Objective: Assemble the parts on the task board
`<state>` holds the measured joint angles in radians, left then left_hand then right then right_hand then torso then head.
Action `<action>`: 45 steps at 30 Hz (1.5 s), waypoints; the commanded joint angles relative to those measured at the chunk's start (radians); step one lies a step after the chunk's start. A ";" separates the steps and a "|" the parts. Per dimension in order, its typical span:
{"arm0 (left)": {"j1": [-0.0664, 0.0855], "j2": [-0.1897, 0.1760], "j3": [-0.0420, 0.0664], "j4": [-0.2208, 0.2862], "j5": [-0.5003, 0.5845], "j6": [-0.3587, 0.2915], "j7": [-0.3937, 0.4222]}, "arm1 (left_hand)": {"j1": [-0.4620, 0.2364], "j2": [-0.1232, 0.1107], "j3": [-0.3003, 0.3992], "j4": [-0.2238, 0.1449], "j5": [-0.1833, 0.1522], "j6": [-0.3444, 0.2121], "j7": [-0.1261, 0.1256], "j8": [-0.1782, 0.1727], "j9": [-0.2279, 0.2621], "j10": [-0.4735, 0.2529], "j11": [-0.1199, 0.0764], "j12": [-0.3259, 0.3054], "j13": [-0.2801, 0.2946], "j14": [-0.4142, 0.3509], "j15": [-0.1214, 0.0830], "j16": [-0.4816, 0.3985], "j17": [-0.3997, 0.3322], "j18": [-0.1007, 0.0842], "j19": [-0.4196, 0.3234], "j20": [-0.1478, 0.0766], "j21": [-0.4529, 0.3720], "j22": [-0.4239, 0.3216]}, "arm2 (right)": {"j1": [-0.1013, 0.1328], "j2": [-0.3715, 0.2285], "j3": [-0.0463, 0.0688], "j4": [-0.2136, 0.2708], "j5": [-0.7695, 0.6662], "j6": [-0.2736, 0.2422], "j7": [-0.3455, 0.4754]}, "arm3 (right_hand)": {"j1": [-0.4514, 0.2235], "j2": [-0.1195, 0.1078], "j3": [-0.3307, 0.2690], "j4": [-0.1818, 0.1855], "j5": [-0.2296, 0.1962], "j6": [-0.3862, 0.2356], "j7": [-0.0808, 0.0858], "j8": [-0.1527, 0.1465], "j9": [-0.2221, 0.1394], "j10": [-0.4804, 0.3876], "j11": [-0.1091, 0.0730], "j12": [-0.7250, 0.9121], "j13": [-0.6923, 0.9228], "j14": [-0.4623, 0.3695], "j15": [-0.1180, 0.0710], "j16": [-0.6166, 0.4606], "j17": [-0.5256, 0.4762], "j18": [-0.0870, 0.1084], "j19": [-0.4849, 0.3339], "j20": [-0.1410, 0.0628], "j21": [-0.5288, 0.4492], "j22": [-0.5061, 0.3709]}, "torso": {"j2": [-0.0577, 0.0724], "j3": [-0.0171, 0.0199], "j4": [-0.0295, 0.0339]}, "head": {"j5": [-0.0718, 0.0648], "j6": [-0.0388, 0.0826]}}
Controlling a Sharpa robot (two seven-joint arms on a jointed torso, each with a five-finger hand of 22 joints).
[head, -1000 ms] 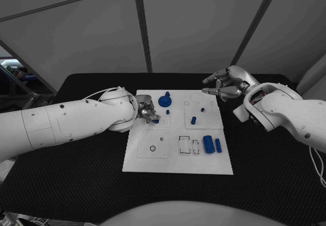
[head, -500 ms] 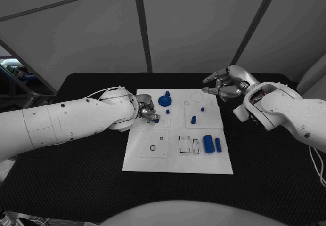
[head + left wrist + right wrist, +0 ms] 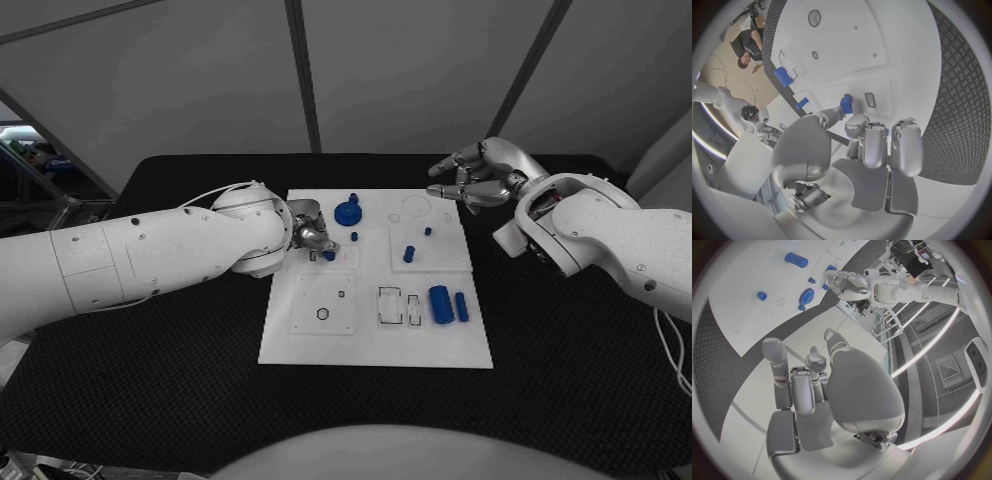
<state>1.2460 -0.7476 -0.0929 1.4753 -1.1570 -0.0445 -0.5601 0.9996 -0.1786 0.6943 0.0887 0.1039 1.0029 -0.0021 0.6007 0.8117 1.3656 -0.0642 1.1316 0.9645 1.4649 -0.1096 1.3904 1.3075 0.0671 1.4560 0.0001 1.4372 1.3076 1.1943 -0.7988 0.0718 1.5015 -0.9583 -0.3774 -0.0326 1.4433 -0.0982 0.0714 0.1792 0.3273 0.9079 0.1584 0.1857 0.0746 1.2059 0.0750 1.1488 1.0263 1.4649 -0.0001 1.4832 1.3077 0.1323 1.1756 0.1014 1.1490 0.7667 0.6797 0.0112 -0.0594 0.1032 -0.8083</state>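
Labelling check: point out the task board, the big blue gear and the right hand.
task board (image 3: 372, 345): head view, bare white area near its front edge.
blue gear (image 3: 348, 213): head view, its round top face.
right hand (image 3: 476, 182): head view, middle of the silver hand.

Small blue part (image 3: 329, 256) half behind left hand (image 3: 310, 238)

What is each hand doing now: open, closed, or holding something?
Left hand: holding a small blue part at its fingertips, over the white board.
Right hand: holding nothing, fingers apart, beside the board's far corner.
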 commanded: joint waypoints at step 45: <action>-0.002 0.005 0.021 -0.021 0.011 0.000 -0.012 | -0.055 0.042 -0.491 0.192 -0.001 0.034 -0.008 0.013 0.046 0.010 -0.008 0.034 0.019 0.048 -0.011 0.001 0.013 -0.023 0.017 -0.007 0.011 0.090 | 0.001 -0.001 0.001 -0.001 0.002 0.003 0.006 | -0.013 -0.001 -0.002 0.007 0.003 -0.001 -0.002 0.005 -0.002 -0.006 -0.006 -0.010 -0.006 0.059 -0.006 -0.014 0.088 0.019 -0.019 -0.001 -0.019 -0.026 | 0.000 -0.0016 0.0022 | -0.002 -0.003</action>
<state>1.2432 -0.7417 -0.0730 1.4516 -1.1480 -0.0310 -0.5675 0.9410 -0.1483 0.2096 0.2810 0.1042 1.0312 -0.0091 0.6074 0.8566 1.3728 -0.0716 1.1607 0.9821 1.4651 -0.1162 1.3904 1.3075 0.0660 1.4595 -0.0035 1.4428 1.3075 1.1944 -0.8003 0.0718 1.5003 -0.9583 -0.3773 -0.0331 1.4432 -0.0985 0.0699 0.1806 0.3273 0.9079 0.1584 0.1856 0.0740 1.2022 0.0714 1.1446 1.0213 1.4649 -0.0001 1.4747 1.3074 0.1323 1.1615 0.1019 1.1347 0.7416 0.6791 0.0099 -0.0570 0.1009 -0.8120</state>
